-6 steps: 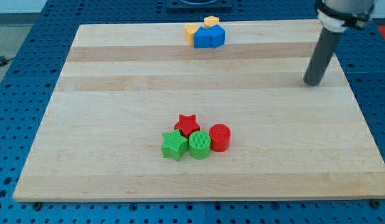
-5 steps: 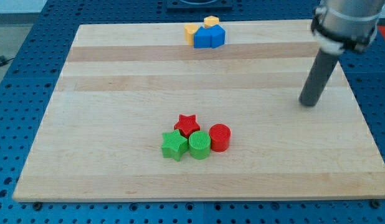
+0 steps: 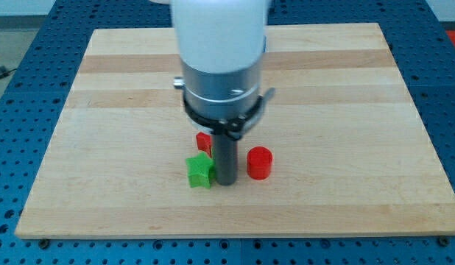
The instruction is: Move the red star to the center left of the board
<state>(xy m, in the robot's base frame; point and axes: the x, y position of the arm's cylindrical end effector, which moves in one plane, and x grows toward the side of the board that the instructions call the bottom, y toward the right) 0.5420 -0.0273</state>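
The red star (image 3: 204,142) lies just below the board's middle, and only its left edge shows behind the rod. My tip (image 3: 227,182) rests on the board between the green star (image 3: 200,171) on its left and the red cylinder (image 3: 260,163) on its right. The tip sits just below and right of the red star. The green cylinder is hidden behind the rod.
The arm's large white and grey body (image 3: 221,66) covers the board's upper middle and hides the blue and yellow blocks at the top edge. The wooden board (image 3: 102,147) lies on a blue perforated table.
The arm has swung from the board's right side to the middle, and the tip now stands in the cluster between the green star and red cylinder. The green star has shifted slightly left.
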